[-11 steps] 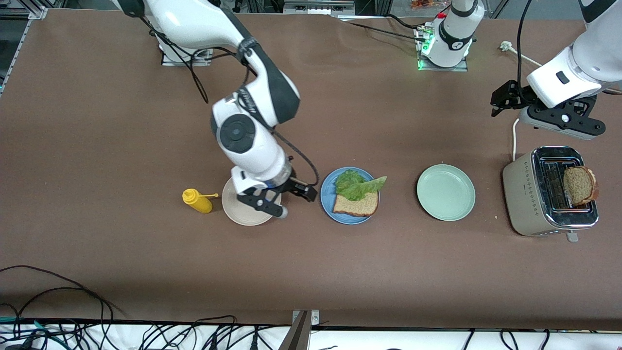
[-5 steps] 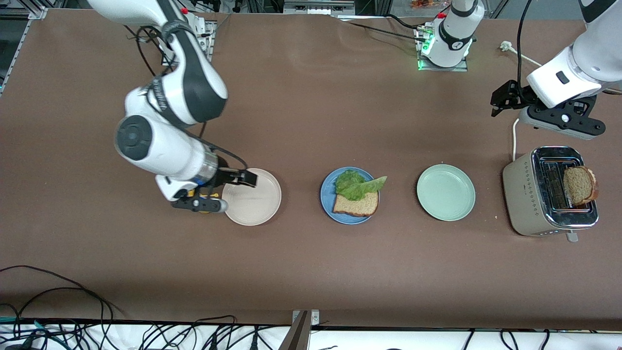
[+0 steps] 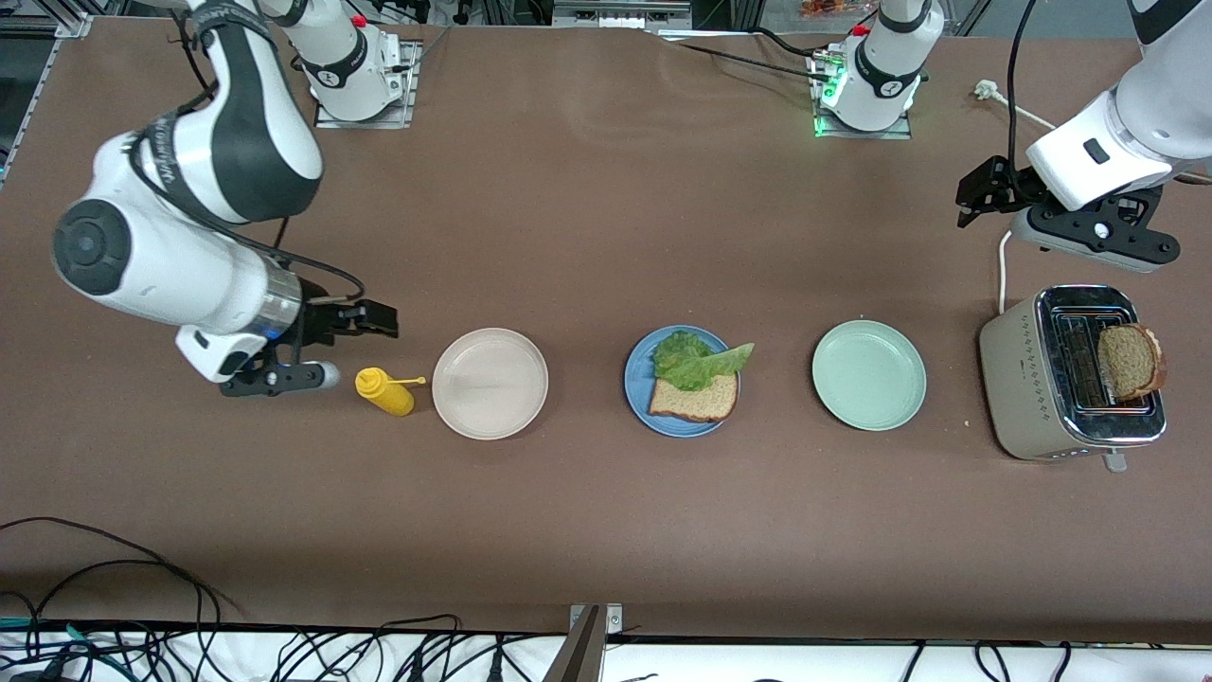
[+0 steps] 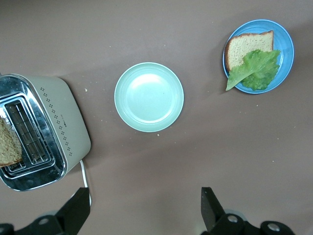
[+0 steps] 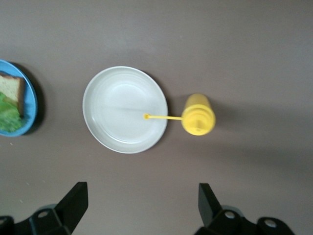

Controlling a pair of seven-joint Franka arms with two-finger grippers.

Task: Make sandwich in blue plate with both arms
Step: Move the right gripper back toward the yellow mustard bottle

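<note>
**Right arm swings clear of the plates; sandwich half built on the blue plate**

A second ago the right gripper (image 3: 327,352) hung over the cream-white plate (image 3: 490,383), beside the blue plate (image 3: 639,379). It has since swept toward the right arm's end of the table, and now hangs over bare tabletop just beside the yellow mustard bottle (image 3: 384,391), which it had briefly covered. The left gripper (image 3: 985,194) has not moved, and nothing on the table has shifted.

The blue plate sits in the middle of the row of three plates, carrying one bread slice (image 3: 693,398) with a lettuce leaf (image 3: 699,359) lying on it and overhanging the rim. The pale-green plate (image 3: 868,374) is next toward the left arm's end, then the toaster (image 3: 1032,374), with a second bread slice (image 3: 1131,360) standing up out of its slot.

The front view shows both arms in part. The right wrist view shows the bottle's thin nozzle reaching over the cream-white plate's rim, and the gripper's fingers (image 5: 73,198) spread wide with nothing between them. The left wrist view shows the toaster's two slots, the pale-green plate and the blue plate, with its own fingers (image 4: 76,209) likewise wide apart and empty.

The right arm is folded, elbow high, wrist pointing down. The left arm waits, its gripper above the table just beside the toaster.
</note>
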